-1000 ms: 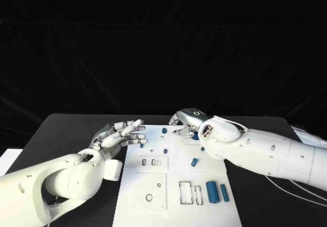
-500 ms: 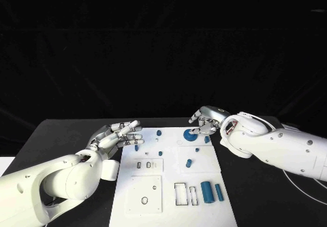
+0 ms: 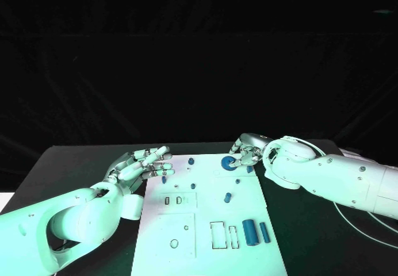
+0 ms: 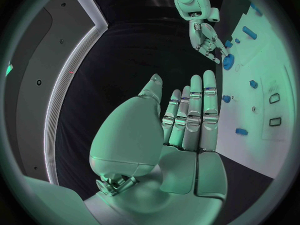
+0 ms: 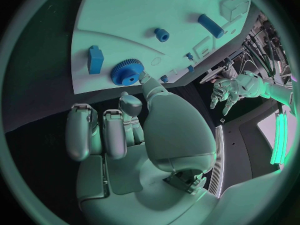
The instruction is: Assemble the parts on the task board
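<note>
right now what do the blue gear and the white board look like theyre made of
The gear looks like moulded or printed plastic: solid, even blue, matte, with fine teeth round its rim and no metallic shine. The board looks like a rigid white plastic or coated plate: flat, smooth, matte, with clean-edged cut-out slots. Neither can be told for certain from looks alone.
</note>
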You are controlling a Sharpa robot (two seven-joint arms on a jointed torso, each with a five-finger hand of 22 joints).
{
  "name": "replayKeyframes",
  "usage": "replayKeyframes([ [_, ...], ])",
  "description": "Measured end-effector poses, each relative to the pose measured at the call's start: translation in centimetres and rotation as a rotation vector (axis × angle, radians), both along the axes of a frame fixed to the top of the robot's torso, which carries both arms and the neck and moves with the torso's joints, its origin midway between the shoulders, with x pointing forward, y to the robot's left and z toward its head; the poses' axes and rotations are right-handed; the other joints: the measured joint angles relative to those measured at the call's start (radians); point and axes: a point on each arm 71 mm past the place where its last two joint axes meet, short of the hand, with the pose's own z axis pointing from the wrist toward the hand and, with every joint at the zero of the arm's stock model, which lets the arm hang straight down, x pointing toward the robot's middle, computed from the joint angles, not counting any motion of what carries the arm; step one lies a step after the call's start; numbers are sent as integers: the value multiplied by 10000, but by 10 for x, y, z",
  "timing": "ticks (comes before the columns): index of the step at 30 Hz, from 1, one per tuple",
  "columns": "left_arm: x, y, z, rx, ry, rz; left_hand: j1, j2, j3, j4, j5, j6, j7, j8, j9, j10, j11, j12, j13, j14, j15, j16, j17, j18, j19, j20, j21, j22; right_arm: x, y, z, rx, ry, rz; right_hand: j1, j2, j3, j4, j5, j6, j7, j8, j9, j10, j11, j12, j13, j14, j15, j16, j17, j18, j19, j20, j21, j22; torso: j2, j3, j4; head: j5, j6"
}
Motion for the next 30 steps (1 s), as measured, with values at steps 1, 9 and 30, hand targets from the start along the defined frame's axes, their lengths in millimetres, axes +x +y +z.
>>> replayKeyframes([
  [1,0,0,0,-2,0,-4,0,0,0,0,0,0,0,0,0,0,0,0,0,0,0,0,0,0,0,0,0,0,1,1,-1,-35,24,-8,8,8,-22,21,0,0,0,1,0,-1,-1,30,53,0,0,0,0,0,0,0,6,18,-1,1,5,0,-7],
  [9,0,0,0,-12,4,-18,0,0,0,0,0,0,0,0,0,0,0,0,0,0,0,0,-1,0,0,0,0,-1,3,6,-5,-315,179,3,114,114,-28,28,10,0,0,78,0,40,-40,186,281,0,0,38,-1,1,-1,0,40,64,-4,-17,12,11,-43],
  [30,0,0,0,-17,9,-25,0,0,0,0,0,0,0,0,0,0,0,0,0,0,0,0,-3,0,0,0,0,-2,6,12,-6,-837,32,147,865,552,808,-311,-732,762,-111,507,45,327,-187,963,1286,0,-1,160,-3,2,106,-107,194,329,-6,-15,5,18,-73],
])
